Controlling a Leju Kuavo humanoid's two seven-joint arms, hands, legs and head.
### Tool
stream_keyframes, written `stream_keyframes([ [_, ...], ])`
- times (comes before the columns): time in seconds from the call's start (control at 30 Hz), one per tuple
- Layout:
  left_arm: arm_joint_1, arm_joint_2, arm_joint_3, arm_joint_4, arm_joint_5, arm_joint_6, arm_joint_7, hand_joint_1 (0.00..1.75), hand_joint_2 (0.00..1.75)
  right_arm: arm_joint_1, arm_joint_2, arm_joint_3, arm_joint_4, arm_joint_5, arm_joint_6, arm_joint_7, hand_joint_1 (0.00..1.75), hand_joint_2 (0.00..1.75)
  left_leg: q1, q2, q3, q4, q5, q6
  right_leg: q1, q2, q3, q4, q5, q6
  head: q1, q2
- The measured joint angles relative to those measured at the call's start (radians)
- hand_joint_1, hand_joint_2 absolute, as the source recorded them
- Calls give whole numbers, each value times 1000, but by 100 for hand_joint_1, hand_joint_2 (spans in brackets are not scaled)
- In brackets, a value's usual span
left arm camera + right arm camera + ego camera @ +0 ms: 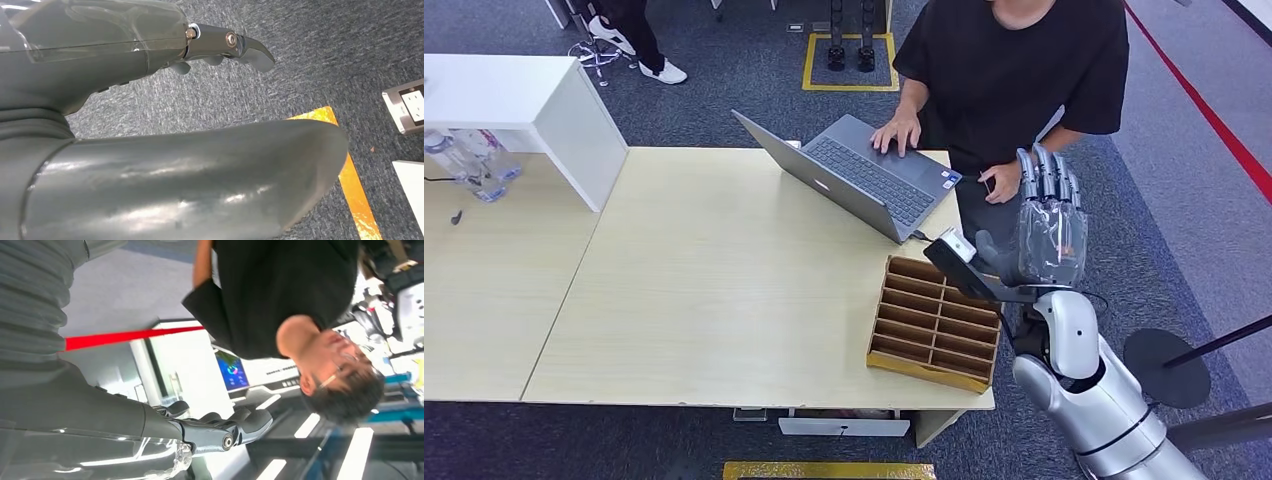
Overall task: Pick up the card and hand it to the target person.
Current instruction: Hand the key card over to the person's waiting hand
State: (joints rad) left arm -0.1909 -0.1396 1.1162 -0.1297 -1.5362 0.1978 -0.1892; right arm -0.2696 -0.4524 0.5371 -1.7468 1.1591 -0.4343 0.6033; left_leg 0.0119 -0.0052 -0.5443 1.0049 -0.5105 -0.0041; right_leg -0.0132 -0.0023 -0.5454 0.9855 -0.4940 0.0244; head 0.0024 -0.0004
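The worktop (714,290) is a pale wooden desk. At its far right corner a person (1024,70) in a black shirt stands with one hand on an open laptop (864,175) and holds a small dark thing in the other, too small to name. On the near right corner sits a brown slotted organiser (934,325); no card can be made out in its slots.

The right arm (1094,400) is raised beside the worktop's right edge, and the right hand (1049,225) is lifted with its fingers (1044,170) upright and close together, pointing toward the person's waist. I cannot tell whether it holds the card: no card shows between thumb and fingers in the head view, and the right wrist view gives the fingers slightly curled with nothing plainly in them. The card's place is therefore unclear.

The left hand (165,120) hangs over carpet, thumb and fingers apart, holding nothing.

By the raised pose near the person, the task looks to be at the handover stage. What is left is for the person to take the card, if the hand holds one.
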Motion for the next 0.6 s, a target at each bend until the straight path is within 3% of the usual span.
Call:
stream_keyframes([
  [0.27,17,0,1,0,3,15,-14,0,0,104,32,-1,-110,60,-110,-29,0,175,0,0,0,0,0,0,0,0,0,0,0,0,0,0],
  [0.4,28,0,3,0,5,24,-21,0,0,183,55,-10,-115,9,-188,-44,0,175,0,0,0,0,0,0,0,0,0,0,0,0,0,0],
  [0.5,35,1,10,0,7,34,-27,0,0,235,87,-39,-115,-145,-246,-139,0,175,0,0,0,0,0,0,0,0,0,0,0,0,0,0],
  [0.6,39,1,21,0,8,43,-30,0,0,290,153,-92,-115,-265,-259,-277,0,175,0,0,0,0,0,0,0,0,0,0,0,0,0,0],
])
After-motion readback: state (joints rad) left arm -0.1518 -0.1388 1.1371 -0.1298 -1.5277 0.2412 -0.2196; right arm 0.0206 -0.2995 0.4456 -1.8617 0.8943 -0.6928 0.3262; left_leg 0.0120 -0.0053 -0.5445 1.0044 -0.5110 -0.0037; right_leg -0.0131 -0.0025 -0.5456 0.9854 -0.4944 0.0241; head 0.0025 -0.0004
